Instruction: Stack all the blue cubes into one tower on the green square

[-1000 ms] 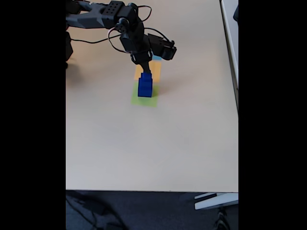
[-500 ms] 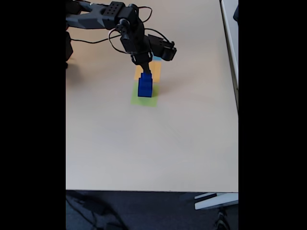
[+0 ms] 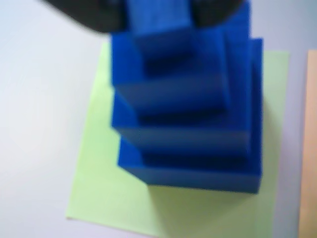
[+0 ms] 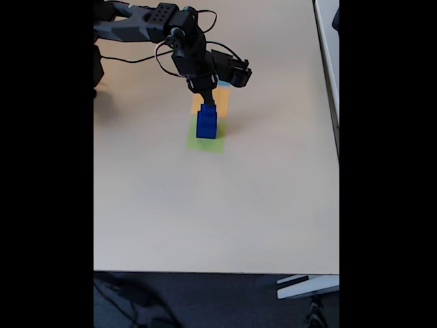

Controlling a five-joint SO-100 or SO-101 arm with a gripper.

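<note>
A tower (image 3: pixel 183 134) of several blue cubes, stepped from largest at the bottom to smallest at the top, stands on the green square (image 3: pixel 99 188). In the fixed view the tower (image 4: pixel 206 123) rises from the green square (image 4: pixel 205 144) near the table's far middle. My gripper (image 3: pixel 158 10) comes down from above. Its dark fingers (image 3: pixel 89 15) press against both sides of the smallest, topmost cube (image 3: pixel 158 20). In the fixed view the gripper (image 4: pixel 207 102) sits right at the tower's top.
An orange square (image 4: pixel 222 101) lies flat just behind the green one, with a light-blue square (image 4: pixel 224 83) beyond it under the arm. The table's right edge (image 4: pixel 337 157) and front edge are far from the tower. Black cables loop around the wrist.
The wrist has not moved. The tower stands unchanged, with the gripper still at its top.
</note>
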